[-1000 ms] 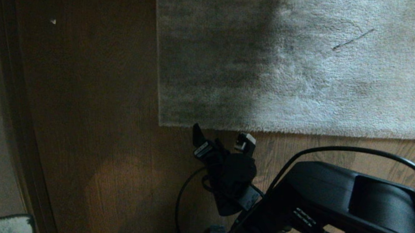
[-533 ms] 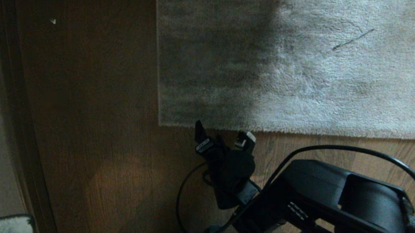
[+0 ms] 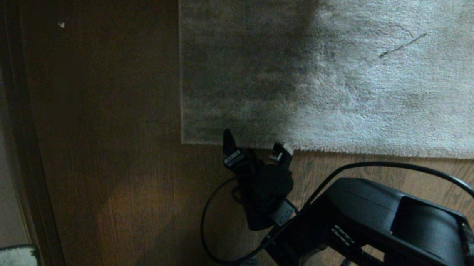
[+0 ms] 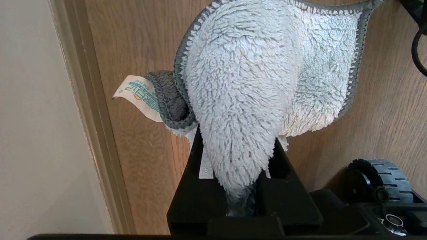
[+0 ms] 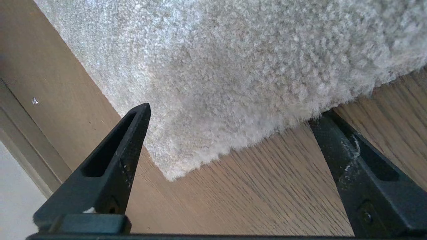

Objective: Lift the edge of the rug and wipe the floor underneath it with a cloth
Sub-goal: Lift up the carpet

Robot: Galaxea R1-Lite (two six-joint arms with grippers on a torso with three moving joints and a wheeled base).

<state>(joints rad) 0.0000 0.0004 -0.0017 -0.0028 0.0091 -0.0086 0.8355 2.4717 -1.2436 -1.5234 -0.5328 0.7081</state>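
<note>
- Right gripper (image 3: 256, 149) sat low over the floor (image 3: 114, 162), fingers (image 5: 113, 160) spread wide, nothing between them.
- Rug edge (image 3: 344, 150) lay flat on the floor; the rug's near corner (image 5: 171, 175) sat between and just ahead of the spread fingers.
- One fingertip overlapped the pile near the corner, the other met the hem on the far side; contact with the rug cannot be told.
- Bare wood planks showed between the fingers, under the corner.
- Right arm (image 3: 388, 231) came in from the lower right of the head view, a black cable (image 3: 405, 167) looping over it.
- Left gripper (image 4: 238, 186) fingers pinched the cloth (image 4: 247, 83), a fluffy pale blue-white rag with grey stitched trim.
- Cloth bulged out ahead of the fingers, above the floor beside a baseboard (image 4: 90, 126); a white tag (image 4: 138, 96) with teal print stuck out on one side.
- A base wheel (image 4: 378, 181) showed close beside the left fingers.
- Cloth was well apart from the rug corner and only its edge appeared in the head view with it.
</note>
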